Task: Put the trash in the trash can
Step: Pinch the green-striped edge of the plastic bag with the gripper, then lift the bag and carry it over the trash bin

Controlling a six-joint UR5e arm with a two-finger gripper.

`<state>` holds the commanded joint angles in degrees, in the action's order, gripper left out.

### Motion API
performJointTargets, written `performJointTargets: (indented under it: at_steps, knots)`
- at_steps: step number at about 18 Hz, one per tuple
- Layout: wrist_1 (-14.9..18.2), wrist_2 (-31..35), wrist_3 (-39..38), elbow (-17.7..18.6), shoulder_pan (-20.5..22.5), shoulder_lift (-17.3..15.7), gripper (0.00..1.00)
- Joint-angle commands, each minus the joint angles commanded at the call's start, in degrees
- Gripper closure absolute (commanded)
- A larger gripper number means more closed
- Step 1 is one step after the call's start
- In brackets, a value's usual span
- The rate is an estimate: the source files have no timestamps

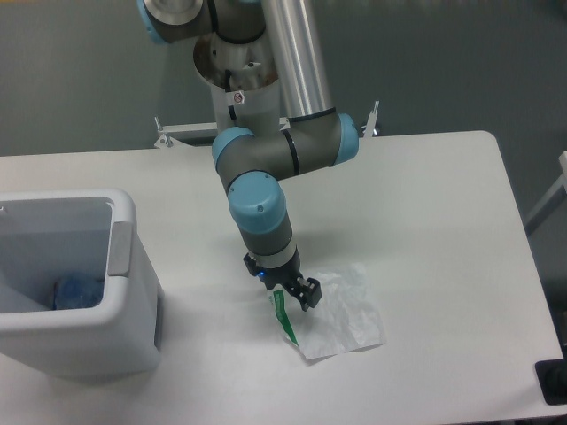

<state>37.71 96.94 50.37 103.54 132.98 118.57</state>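
Black tool (295, 294) is down at the wrapper (335, 312), tips at its upper-left edge, right beside the green strip (283, 315). Whether the jaws are apart or pinched on the film: apart, not yet pinched.

Wrapper lies flat on the counter (425, 204), well to the right of the trash can (80, 283) and nearer the front edge. It's one piece, translucent white, crumpled.

Handling, my read:
- thin film, near weightless, no stiffness, so it will flop and drape once lifted
- slick plastic, so a shallow pinch could slip out
- flat on the surface, so hard to get a finger under; best bet is a raised crease or the edge by the green strip, where the tool already sits
- not fragile, squeeze hard is fine

Count:
- trash: 2 pieces
- bottle (78, 290): 1, bluish, already inside the trash can, low against its right wall
- wrapper: 1, not yet binned
- trash can: 1, white, at the counter's left end
- arm: 1
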Motion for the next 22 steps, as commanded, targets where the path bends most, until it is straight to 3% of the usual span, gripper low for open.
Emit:
performJointTargets:
  at_steps: [1, 5, 12, 17, 22]
  knots:
    - [0.1, 0.0, -1.1, 0.0, 0.0, -0.1, 0.44]
    - [0.2, 0.0, -2.8, 0.0, -0.7, -0.2, 0.98]
    - [0.3, -0.1, -3.3, -0.4, -0.6, -0.8, 1.0]
    - [0.4, -1.7, -7.4, -2.6, 0.4, -7.3, 1.0]
    - [0.5, -9.7, -17.2, -6.8, 3.0, -11.1, 1.0]
